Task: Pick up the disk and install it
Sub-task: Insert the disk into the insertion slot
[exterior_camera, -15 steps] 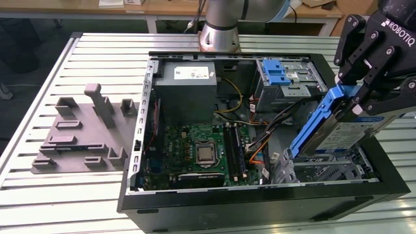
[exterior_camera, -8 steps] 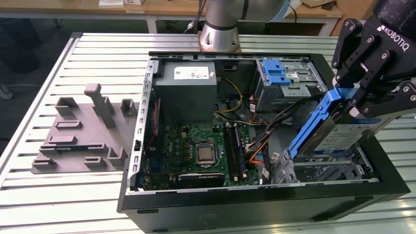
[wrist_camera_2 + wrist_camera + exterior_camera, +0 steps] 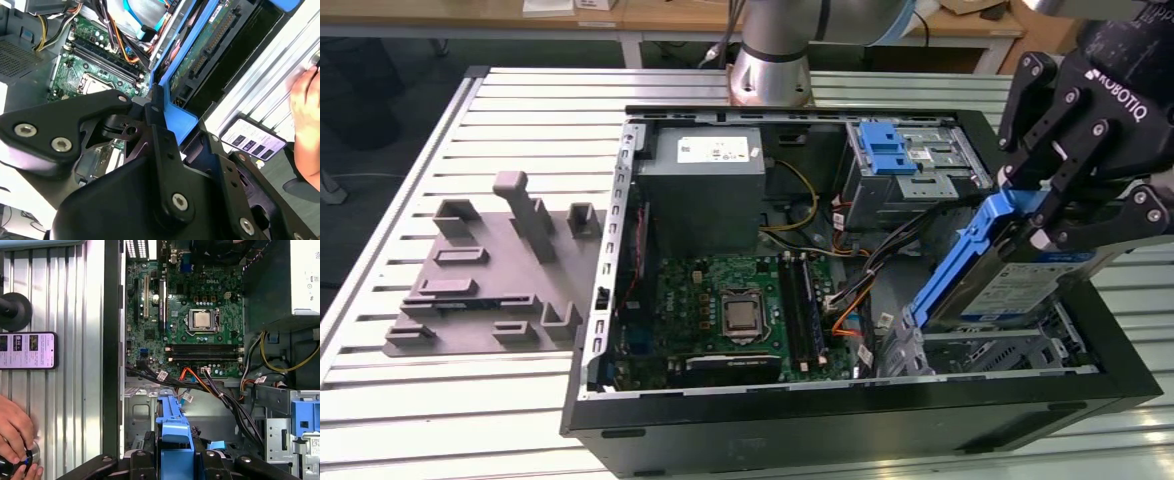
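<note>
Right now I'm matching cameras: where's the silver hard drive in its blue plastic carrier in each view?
Exterior view: the disk at that view's right, in the gripper.
Second wrist view: its green circuit side, past the gripper.
First wrist view: its blue carrier, edge-on.
Shared: the square silver processor socket.

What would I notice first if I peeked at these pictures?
The black gripper clamping the flat silver hard drive in its blue plastic carrier, tilted over the open black computer case at the exterior view's right. Then the green motherboard on the case's floor.
</note>
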Controlling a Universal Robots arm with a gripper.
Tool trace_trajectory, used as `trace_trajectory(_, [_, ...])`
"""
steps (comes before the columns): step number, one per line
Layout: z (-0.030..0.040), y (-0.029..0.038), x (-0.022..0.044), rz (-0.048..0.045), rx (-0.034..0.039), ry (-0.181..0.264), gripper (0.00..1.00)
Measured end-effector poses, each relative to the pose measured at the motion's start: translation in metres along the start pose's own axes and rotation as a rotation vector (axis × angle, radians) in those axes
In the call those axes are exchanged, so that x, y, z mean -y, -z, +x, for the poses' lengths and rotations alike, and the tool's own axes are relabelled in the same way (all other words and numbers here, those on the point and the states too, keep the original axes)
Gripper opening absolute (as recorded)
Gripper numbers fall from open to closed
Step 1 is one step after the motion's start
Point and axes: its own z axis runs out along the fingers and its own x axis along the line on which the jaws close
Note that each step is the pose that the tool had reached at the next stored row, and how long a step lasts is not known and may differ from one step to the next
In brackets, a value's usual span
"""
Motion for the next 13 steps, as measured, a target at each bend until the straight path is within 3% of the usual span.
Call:
trace_trajectory(6, [0.0001, -0.0067, 0.0003, -0.0001, 0.0018, -0.002, 0.36])
trace_trajectory(13, [0.0001, -0.0069, 0.0003, 0.0, 0.0014, -0.002, 0.36])
